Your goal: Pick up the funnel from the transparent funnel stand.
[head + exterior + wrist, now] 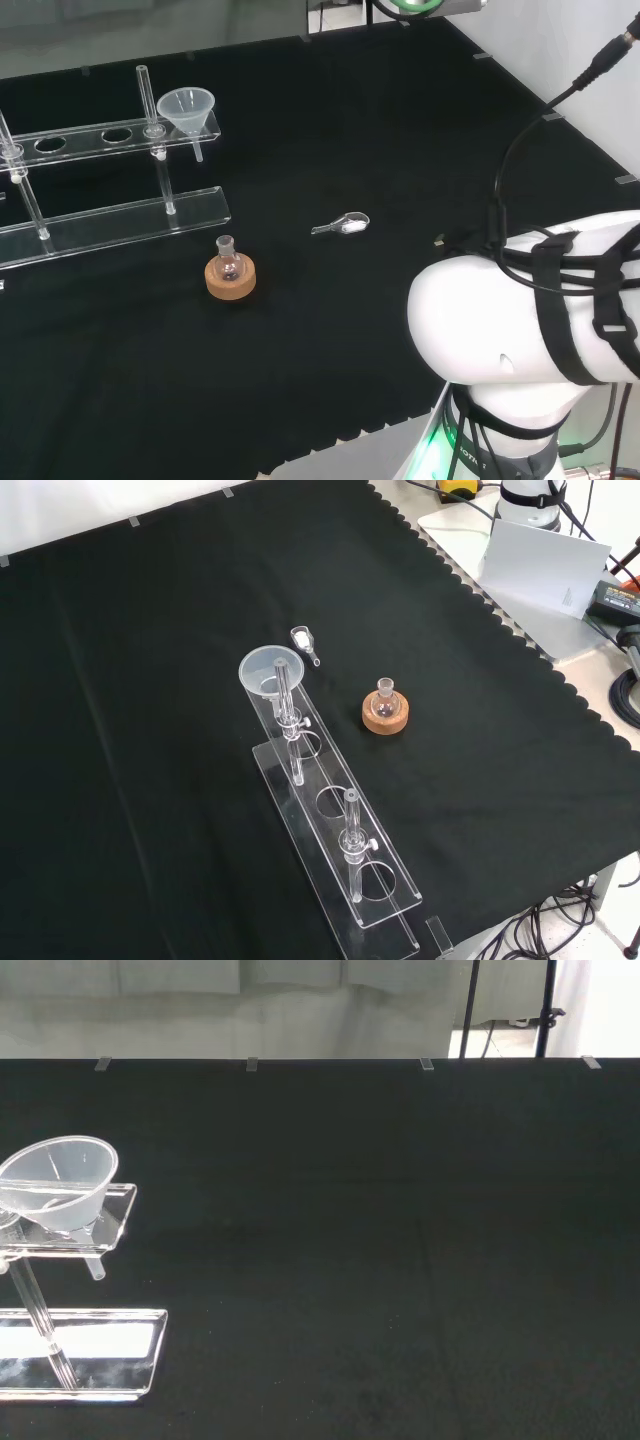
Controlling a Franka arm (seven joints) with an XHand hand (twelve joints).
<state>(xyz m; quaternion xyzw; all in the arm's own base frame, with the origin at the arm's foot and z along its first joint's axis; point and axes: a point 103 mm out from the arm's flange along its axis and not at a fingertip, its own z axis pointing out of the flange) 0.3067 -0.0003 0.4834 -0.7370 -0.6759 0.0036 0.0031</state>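
funnel (188,108) sits in the clear stand (110,222) (upright); the hand is empty.

Head view: high behind arm's base, looks over white link (530,310) at cloth. Front view: opposite side, looks down on cloth, about quarter turn off. Wrist view: well above the cloth, faces across bench to far wall. All share stand (110,215) (330,825) (75,1345) with funnel (187,110) (270,670) (62,1185).

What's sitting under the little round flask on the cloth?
A cork ring holds the flask upright, apart from the funnel stand. The ring hides the flask's bottom and the cloth beneath it.
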